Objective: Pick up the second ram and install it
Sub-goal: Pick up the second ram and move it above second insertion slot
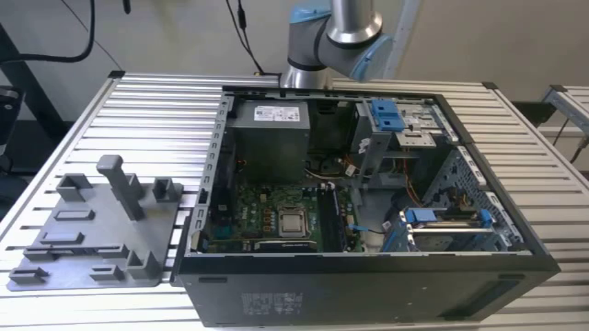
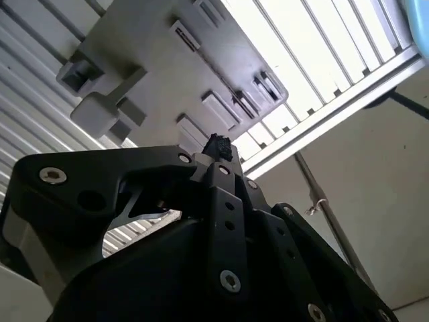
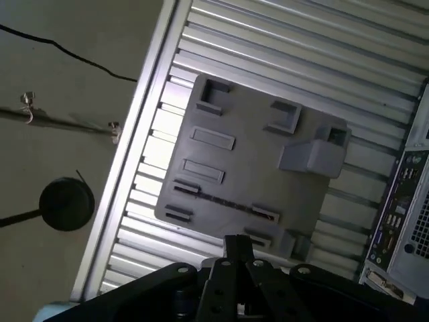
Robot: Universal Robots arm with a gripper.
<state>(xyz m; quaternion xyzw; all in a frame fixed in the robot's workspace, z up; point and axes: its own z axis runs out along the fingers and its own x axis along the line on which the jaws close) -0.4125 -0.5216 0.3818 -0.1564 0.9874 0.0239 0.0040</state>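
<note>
While the gripper (image 3: 238,245) hangs closed on nothing over the grey tray (image 3: 255,168), where the second ram (image 3: 221,200) looks to sit edge-on as a slim dark strip, I'd say a good pick needs jaws squared across its thin faces.

On my bench (image 1: 156,110) sits the computer case (image 1: 368,276); the parts tray (image 1: 96,241) lies at the exterior view's left of it, end effector (image 3: 238,247) above.
</note>
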